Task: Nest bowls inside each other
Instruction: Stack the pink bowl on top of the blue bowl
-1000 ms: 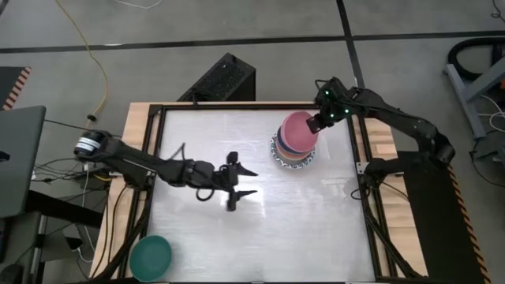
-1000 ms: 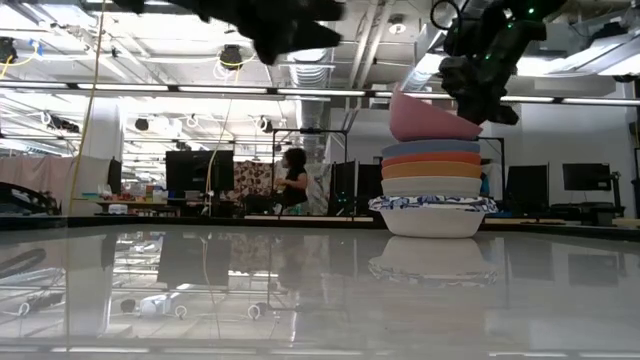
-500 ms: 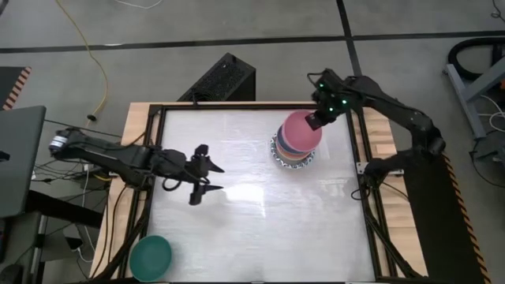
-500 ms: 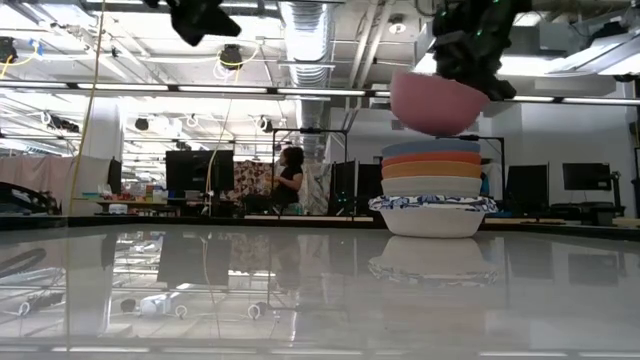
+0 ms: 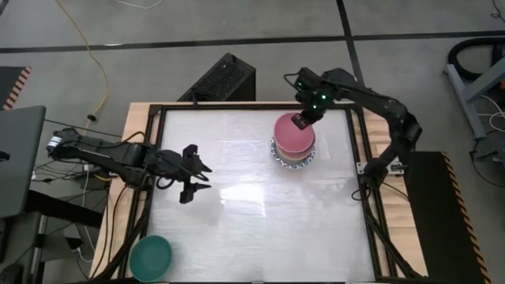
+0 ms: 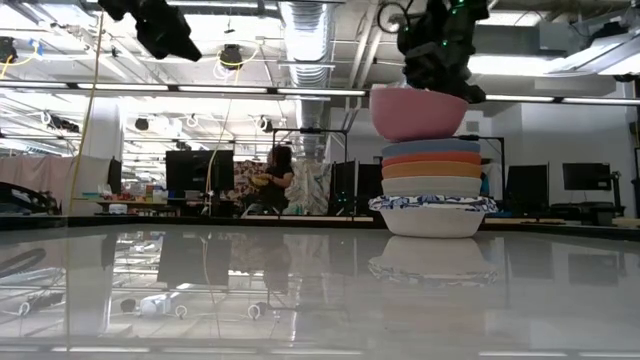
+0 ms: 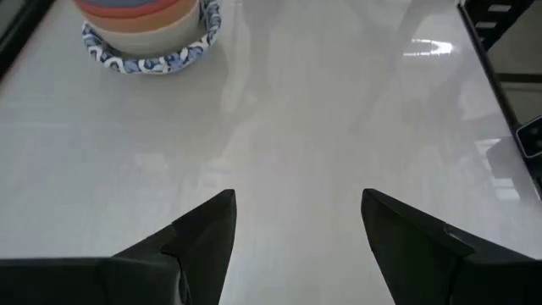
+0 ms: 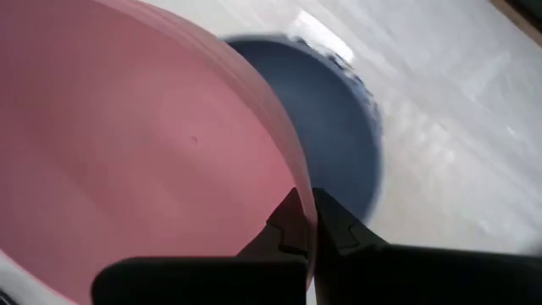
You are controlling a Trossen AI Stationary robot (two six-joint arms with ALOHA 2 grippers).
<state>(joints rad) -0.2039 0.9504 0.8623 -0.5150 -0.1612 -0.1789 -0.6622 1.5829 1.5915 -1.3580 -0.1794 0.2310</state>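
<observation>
A stack of several nested bowls (image 5: 293,155) (image 6: 432,190) stands at the table's far right, a blue bowl (image 8: 339,127) on top and a white bowl with a blue patterned rim (image 7: 152,59) at the bottom. My right gripper (image 5: 301,120) is shut on a pink bowl (image 6: 418,112), level just above the stack and offset toward the left. My left gripper (image 5: 194,177) (image 7: 296,229) hangs open over the table's left half, with nothing between its fingers. A green bowl (image 5: 150,256) sits upright at the near left corner. My right gripper pinches the pink bowl's rim (image 8: 292,182) on its far side, one finger inside the bowl and one outside. The fingers (image 8: 339,227) come from above, pointing steeply down. The bowl hangs level, mouth up; whether its base touches the blue bowl I cannot tell.
A black box (image 5: 225,79) lies beyond the far edge, a laptop (image 5: 16,158) and cables left of the table. The white tabletop (image 5: 260,213) is bare through its middle and near right. A person (image 6: 272,180) stands far back in the room.
My right gripper has lifted the pink bowl from a tilted lean on the stack, levelled it and carried it a little toward the table's left. My left gripper, still open, has drawn back toward the left edge.
</observation>
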